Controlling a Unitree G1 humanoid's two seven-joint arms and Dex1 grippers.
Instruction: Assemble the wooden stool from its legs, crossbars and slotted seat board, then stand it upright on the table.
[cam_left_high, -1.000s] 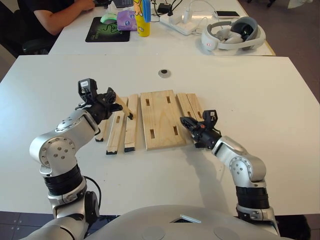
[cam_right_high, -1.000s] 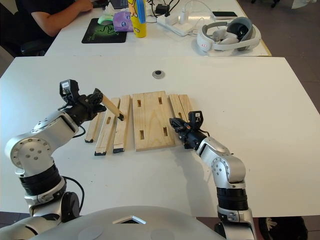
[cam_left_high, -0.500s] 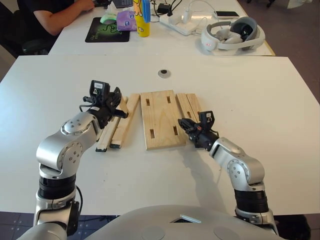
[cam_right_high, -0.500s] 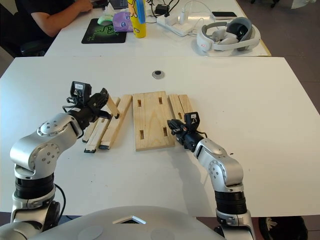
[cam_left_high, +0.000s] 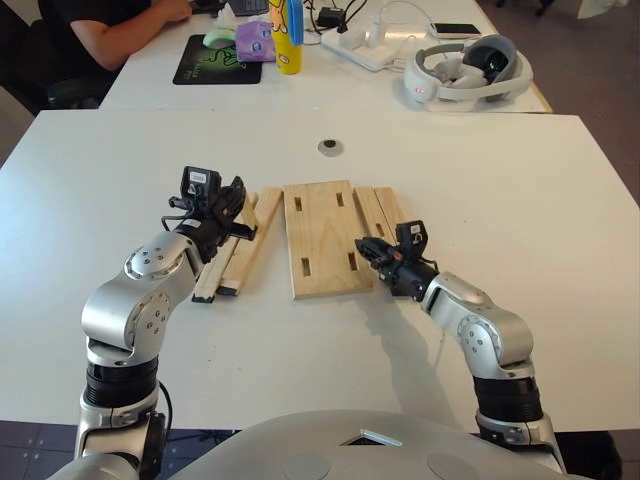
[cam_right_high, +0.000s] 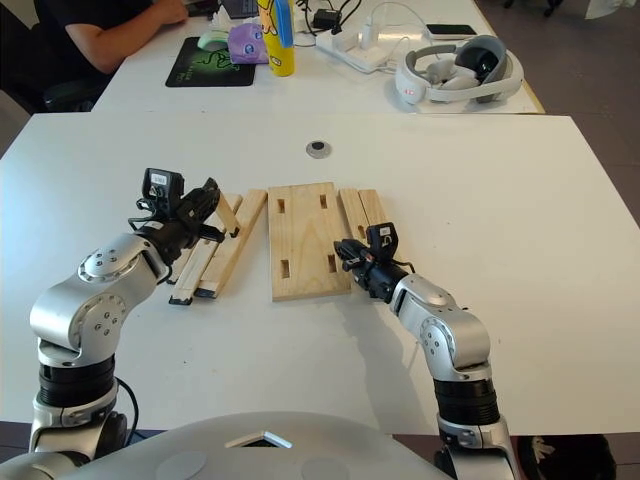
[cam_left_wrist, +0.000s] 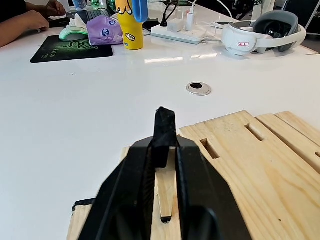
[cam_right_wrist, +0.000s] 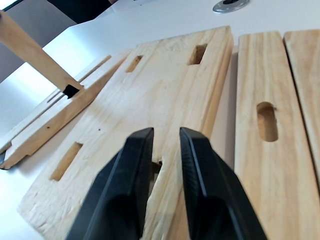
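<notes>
Left of the seat board (cam_left_high: 325, 240), our left gripper (cam_left_high: 232, 205) pinches a tilted bar (cam_right_wrist: 30, 47), low end on the flat legs (cam_left_high: 243, 250); we risk it skidding and scattering them. Our right gripper (cam_right_wrist: 166, 135), slightly spread over the board's corner, could nudge it

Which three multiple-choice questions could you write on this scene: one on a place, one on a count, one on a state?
1. Where does the pale slotted wooden seat board lie? A. Between two groups of wooden bars. B. On the bars. C. Under the bars.
2. How many slots has it? A. Two. B. Four. C. Six.
3. How does the light wooden bar in the left gripper lie? A. Flat. B. Tilted. C. Upright.
Key: 1A, bars lie on both its sides; 2B, four slots show; 3B, one end is raised.
</notes>
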